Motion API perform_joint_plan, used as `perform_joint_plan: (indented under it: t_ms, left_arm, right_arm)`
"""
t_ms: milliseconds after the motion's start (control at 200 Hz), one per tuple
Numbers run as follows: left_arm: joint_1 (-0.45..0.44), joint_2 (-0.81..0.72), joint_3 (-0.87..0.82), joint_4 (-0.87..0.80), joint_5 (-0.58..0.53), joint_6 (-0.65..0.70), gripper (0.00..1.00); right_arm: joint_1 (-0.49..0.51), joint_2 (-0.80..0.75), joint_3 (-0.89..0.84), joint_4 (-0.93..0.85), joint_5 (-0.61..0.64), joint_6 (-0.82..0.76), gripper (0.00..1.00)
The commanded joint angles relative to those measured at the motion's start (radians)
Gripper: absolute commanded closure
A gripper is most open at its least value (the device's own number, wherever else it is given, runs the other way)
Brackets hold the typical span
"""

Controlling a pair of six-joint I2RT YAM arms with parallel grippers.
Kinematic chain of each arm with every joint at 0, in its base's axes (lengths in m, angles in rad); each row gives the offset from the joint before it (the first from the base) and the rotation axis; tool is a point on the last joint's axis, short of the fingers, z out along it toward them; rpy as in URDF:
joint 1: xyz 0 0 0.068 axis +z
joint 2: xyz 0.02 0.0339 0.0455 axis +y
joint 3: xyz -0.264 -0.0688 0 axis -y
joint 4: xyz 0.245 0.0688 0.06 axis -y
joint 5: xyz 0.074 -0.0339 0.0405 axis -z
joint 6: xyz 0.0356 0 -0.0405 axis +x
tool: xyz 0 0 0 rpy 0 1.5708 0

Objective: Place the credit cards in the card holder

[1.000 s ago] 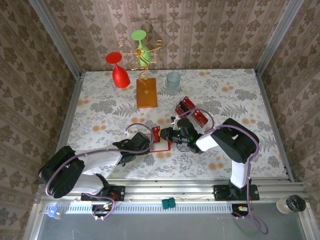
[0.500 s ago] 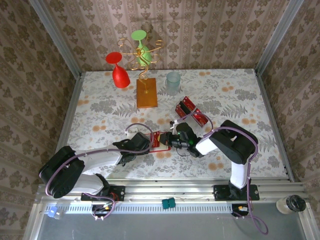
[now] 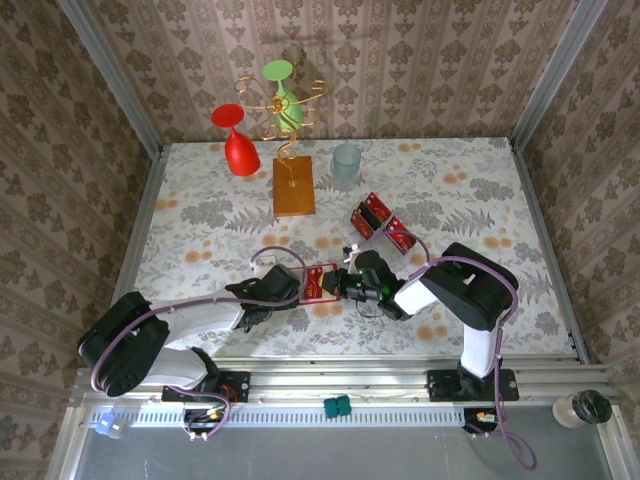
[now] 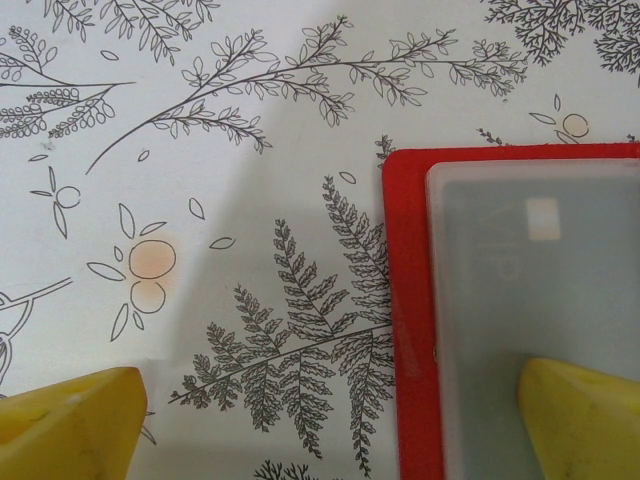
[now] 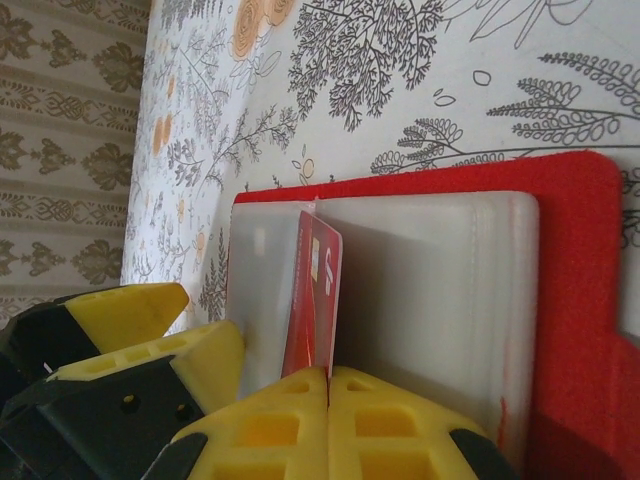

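Holder [image 3: 320, 291] lies open and flat on the bench [image 3: 200, 215], low centre, between the two pincers, with its clear pocket [image 5: 430, 290] facing up. Right pincer [image 5: 328, 376] comes in from 3 o'clock, clenched on a card [image 5: 318, 290]. The card lies nearly flat over the pocket, its far end at 12 o'clock from the fingertips in the wrist view, near the pocket's top seam. It is likely held nearly flat so it can slide into the slot; I can't tell if it has entered. Left pincer [image 4: 328, 425] reaches in from 9 o'clock, released and spread wide, grasping nothing. One finger [image 4: 585, 420] is over the pocket and the other is over bare bench at 9 o'clock of the holder's edge. It probably pins the holder so it won't skid when the card pushes toward it. Spare cards [image 3: 372, 213] lie at 1 o'clock from the holder, near but apart, not yet loaded. Step in hand: seat the held card. Risk: the card edge snags the pocket lip, buckles the film or shoves the holder.
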Motion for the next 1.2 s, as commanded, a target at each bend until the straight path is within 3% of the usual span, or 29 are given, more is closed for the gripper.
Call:
perform_joint_plan:
  t_ms: [0, 580, 1195]
  left_arm:
    - [-0.004, -0.002, -0.019, -0.07, -0.024, -0.005, 0.04]
    - [-0.003, -0.004, -0.019, -0.069, -0.022, -0.005, 0.04]
    - [-0.005, -0.009, -0.023, -0.07, -0.026, -0.007, 0.04]
  right_arm:
    - [0.01, -0.015, -0.021, -0.075, 0.045, -0.002, 1.0]
    - [0.03, -0.035, -0.022, -0.181, 0.087, 0.015, 1.0]
    - [0.03, -0.018, 0.062, -0.356, 0.031, -0.008, 1.0]
